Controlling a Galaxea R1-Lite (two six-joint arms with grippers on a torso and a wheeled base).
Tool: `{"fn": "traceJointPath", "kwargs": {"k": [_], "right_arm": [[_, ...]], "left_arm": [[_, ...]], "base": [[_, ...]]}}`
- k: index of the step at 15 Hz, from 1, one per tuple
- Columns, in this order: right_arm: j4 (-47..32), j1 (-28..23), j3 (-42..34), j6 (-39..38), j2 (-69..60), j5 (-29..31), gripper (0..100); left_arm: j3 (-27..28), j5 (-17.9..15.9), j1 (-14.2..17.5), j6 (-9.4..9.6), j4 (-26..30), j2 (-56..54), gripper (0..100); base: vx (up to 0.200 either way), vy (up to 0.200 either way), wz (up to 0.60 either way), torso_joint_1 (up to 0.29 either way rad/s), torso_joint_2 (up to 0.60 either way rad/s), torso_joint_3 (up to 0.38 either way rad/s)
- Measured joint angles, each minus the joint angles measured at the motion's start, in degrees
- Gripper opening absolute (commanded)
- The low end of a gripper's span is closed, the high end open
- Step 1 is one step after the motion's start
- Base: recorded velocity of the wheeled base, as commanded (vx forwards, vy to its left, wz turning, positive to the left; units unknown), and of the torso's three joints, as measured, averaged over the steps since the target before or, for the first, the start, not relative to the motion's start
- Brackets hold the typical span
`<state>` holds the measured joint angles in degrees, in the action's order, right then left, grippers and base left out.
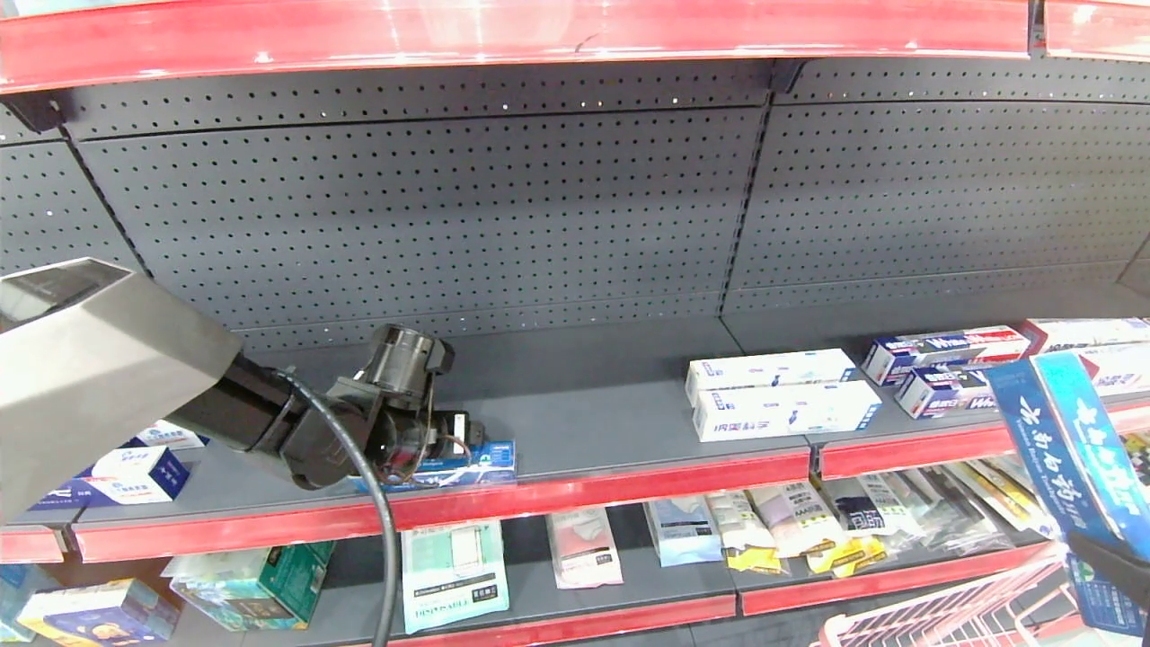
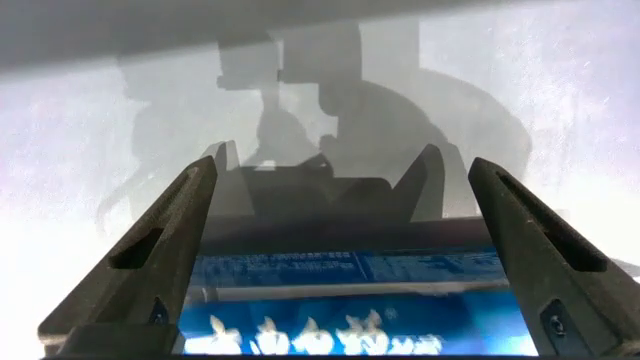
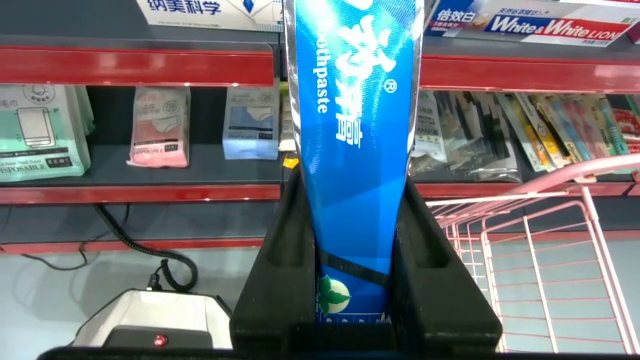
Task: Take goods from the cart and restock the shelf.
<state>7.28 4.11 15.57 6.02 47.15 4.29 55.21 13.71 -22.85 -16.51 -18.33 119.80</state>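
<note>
My left gripper (image 1: 463, 438) is at the front of the grey shelf (image 1: 611, 395), left of centre. Its fingers (image 2: 170, 240) stand open, wide apart either side of a blue toothpaste box (image 1: 481, 463) that lies flat on the shelf by the red edge strip; the same box (image 2: 350, 300) sits low between them in the left wrist view. My right gripper (image 3: 350, 200) is shut on a second blue toothpaste box (image 3: 350, 90), held upright. That held box (image 1: 1069, 440) stands at the far right, in front of the shelf and above the pink wire cart (image 1: 952, 611).
Two white toothpaste boxes (image 1: 782, 404) lie right of centre on the shelf, with more boxes (image 1: 952, 359) farther right and blue-white boxes (image 1: 135, 472) at the far left. Bare shelf runs between. The lower shelf holds several packets (image 1: 584, 544). The cart (image 3: 540, 230) is below right.
</note>
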Motion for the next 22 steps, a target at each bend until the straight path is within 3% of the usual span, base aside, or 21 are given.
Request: {"fn": "traceJointPath", "kwargs": {"k": [9, 20, 22], "right_arm": [[0.0, 0.0, 0.0, 0.0, 0.0, 0.0, 0], [0.0, 0.0, 0.0, 0.0, 0.0, 0.1, 0], [0.0, 0.0, 0.0, 0.0, 0.0, 0.1, 0]], "left_arm": [[0.0, -0.5, 0.3, -0.71, -0.9, -0.4, 100], [-0.6, -3.8, -0.7, 0.77, -1.2, -0.5, 100], [-0.5, -3.3, -0.7, 0.77, -3.5, -0.5, 100]], "base": [[0.000, 0.000, 0.00, 0.000, 0.00, 0.000], [0.000, 0.000, 0.00, 0.000, 0.00, 0.000], [0.000, 0.000, 0.00, 0.000, 0.00, 0.000]]}}
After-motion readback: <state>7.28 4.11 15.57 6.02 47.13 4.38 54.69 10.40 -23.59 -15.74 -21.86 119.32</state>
